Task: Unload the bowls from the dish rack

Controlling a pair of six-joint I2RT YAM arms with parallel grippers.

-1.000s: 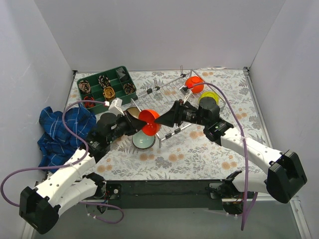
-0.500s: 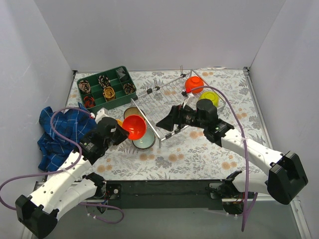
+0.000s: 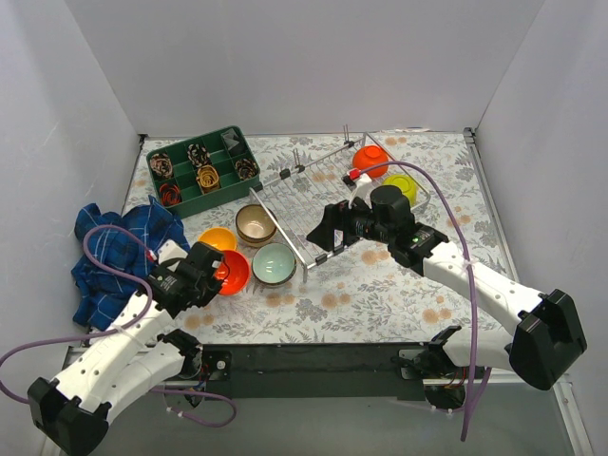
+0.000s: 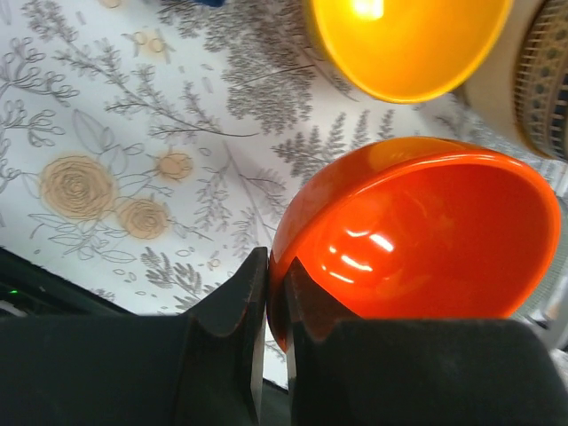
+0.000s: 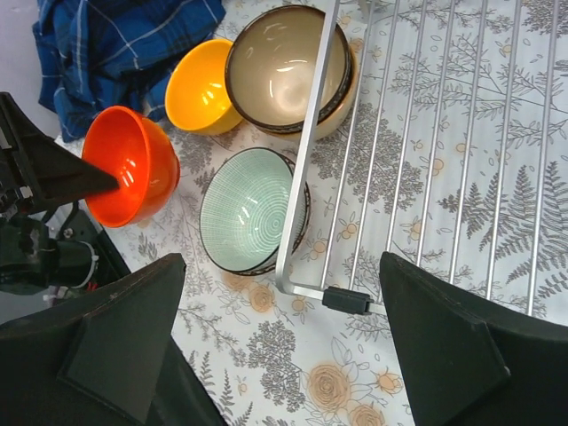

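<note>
Lower left, the left gripper (image 4: pixel 268 266) pinches the red-orange bowl (image 4: pixel 417 240) by its rim for setting down; the right gripper (image 3: pixel 321 235) hovers spread over the dish rack (image 3: pixel 296 195).

In my left wrist view, my left tool (image 4: pixel 271 271) pinches the wall of the red-orange bowl (image 4: pixel 426 240), and my dark fingers (image 4: pixel 222 337) cover its lower part. The top edge cuts off the orange-yellow bowl (image 4: pixel 408 44). The right edge cuts off the beige bowl (image 4: pixel 501 98), which is out of focus.

In my right wrist view, my right tool (image 5: pixel 282 266) shows only as two blurred dark wedges at the bottom corners. The dish rack (image 5: pixel 306 151) runs off the top and right edges, and its rim bar crosses the beige bowl and the pale grey-green bowl (image 5: pixel 244 213). The blue cloth (image 5: pixel 124 44) is clipped at the top.

From above, my right arm and its cable partly hide the rack, the second red-orange bowl (image 3: pixel 370 161) and the lime green bowl (image 3: pixel 399 185). The items in the green tray (image 3: pixel 190 139) are too small to tell.
</note>
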